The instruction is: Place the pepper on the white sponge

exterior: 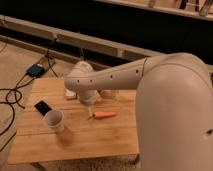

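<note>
The orange-red pepper point(105, 114) lies on the wooden table point(90, 142), stem end to the left, right of the white paper cup point(54, 120). My gripper point(89, 104) hangs from the white arm just above and left of the pepper's stem end. The white sponge point(70, 93) shows beside the arm's wrist, at the table's back left; part of it is hidden.
A black phone point(42, 106) lies left of the cup. A small pale upright item point(114, 93) stands behind the pepper, partly under the arm. Cables point(10, 95) and a blue box point(37, 70) lie on the floor to the left. A dark wall runs behind.
</note>
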`<state>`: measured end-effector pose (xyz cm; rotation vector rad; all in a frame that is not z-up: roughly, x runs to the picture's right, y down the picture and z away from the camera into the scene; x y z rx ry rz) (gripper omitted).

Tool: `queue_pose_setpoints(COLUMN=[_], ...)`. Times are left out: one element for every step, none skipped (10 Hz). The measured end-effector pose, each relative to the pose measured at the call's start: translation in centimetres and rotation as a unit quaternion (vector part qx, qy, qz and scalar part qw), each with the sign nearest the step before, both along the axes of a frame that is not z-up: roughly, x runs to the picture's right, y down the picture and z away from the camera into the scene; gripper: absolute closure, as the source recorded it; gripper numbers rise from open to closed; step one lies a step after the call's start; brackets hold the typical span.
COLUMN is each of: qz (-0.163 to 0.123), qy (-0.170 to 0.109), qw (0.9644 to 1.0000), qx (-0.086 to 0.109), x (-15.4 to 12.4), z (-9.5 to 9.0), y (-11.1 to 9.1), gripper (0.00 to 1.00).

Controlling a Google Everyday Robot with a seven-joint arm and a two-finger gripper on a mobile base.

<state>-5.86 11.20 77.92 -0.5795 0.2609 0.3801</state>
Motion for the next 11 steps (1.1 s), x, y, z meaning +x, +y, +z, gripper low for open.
queue_pose_setpoints(qz=[-0.018, -0.032, -0.039, -0.046, -0.051, -0.057, -0.062, -0.07, -0.073, -0.077, -0.082], qy=[-0.012, -0.022, -0.028, -0.03, -0.032, -0.032, -0.032, -0.03, -0.029, -0.028, -0.026], qw=[0.9997, 0.9991, 0.9986, 0.9981, 0.9975, 0.997, 0.9965, 0.9957, 0.9953, 0.9948, 0.9943], qx=[-0.01, -0.018, -0.022, -0.029, -0.035, -0.042, -0.046, -0.053, -0.056, -0.06, -0.063], x=[0.6, 1.2, 1.6, 2.1, 2.6, 2.9, 3.1, 3.2, 3.1, 3.1, 3.0], z=[0.9, 1.7, 2.4, 3.2, 4.0, 4.7, 5.3, 6.3, 6.8, 7.4, 8.1], y=[0.7, 1.2, 1.6, 2.0, 2.4, 2.9, 3.2, 3.6, 3.8, 4.2, 4.6], gripper=[0.35, 0.35, 0.35, 0.35, 0.35, 0.35, 0.35, 0.35, 0.35, 0.35, 0.35])
